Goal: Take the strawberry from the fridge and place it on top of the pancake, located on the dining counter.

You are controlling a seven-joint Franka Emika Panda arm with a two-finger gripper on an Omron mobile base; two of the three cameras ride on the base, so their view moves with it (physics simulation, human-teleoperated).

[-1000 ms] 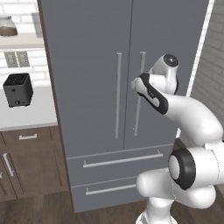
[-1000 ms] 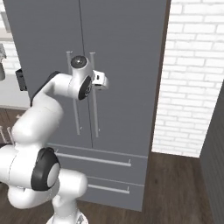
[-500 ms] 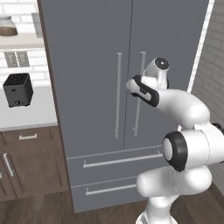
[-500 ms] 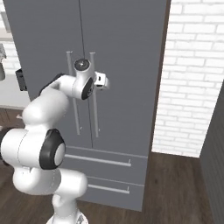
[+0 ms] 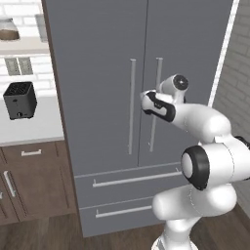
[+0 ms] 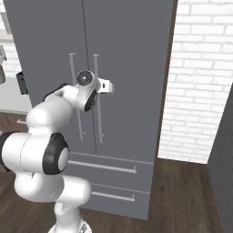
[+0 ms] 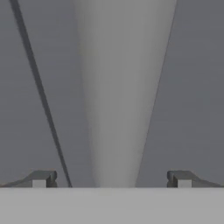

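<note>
So far, very little of the job is done. The tall grey fridge [image 5: 141,97] with two doors and two drawers at the bottom has both doors closed. The strawberry must be inside it, hidden behind the doors. The white robot arm reaches out to the long thin bar handle [image 7: 120,96] on the right door. In the hand view, the gripper [image 7: 111,178] points straight at that pale handle, with one dark finger tip [image 7: 41,178] on each side of it. The fingers are spread wide apart and do not pinch the handle yet.

A lot is left to do. The robot has to grab the handle, pull the door open, find the little red berry, pick it up, drive to the dining counter and set the berry on the pancake.
</note>
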